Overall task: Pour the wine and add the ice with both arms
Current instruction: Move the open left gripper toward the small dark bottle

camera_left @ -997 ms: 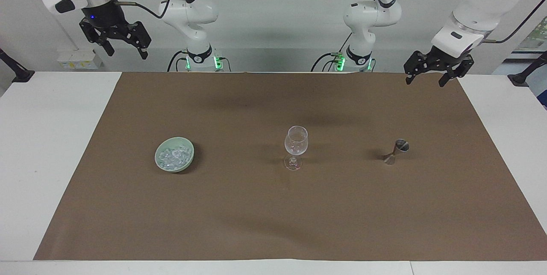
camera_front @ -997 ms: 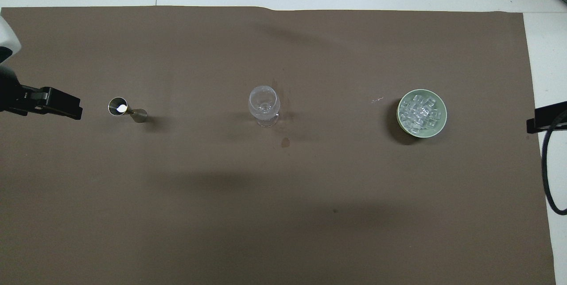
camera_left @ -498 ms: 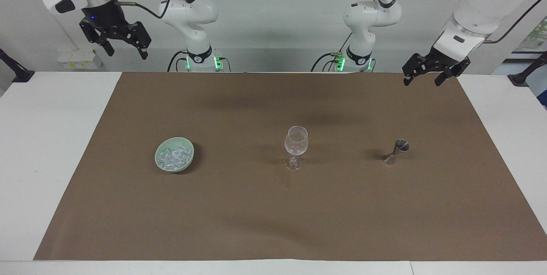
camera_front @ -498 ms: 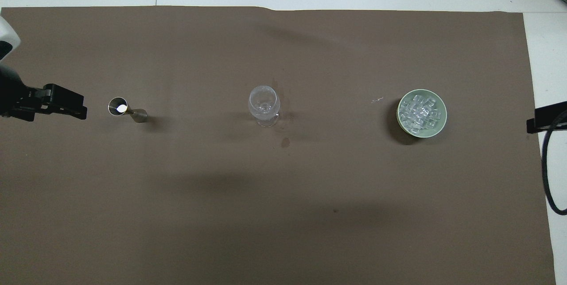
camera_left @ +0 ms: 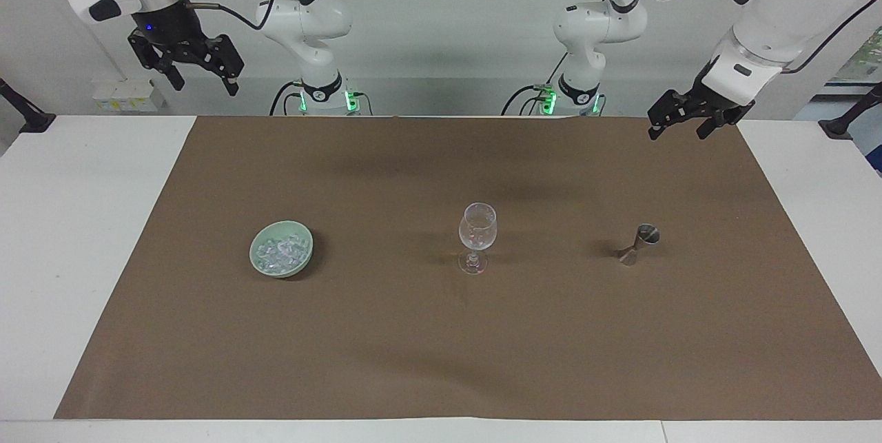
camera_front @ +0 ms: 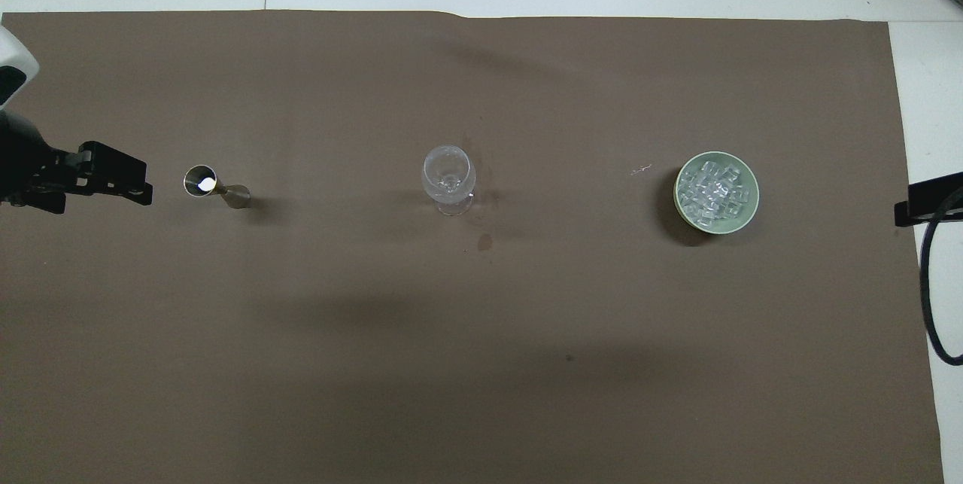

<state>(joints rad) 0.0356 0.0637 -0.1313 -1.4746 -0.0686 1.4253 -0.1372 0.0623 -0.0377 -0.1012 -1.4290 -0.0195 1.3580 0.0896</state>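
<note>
1. The ice (camera_left: 279, 252) is heaped in a green bowl (camera_left: 300, 265) toward the right arm's end of the desk.
2. A stemmed glass (camera_left: 477, 231) is stood mid-desk.
3. The left gripper (camera_left: 679, 125) and right gripper (camera_left: 201, 76), both open and empty, are fully seen only in the facing view.

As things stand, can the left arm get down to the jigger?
Probably yes. The left gripper is open and raised at the jigger's end of the brown mat, with nothing between them; the wine glass stands well clear.
</note>
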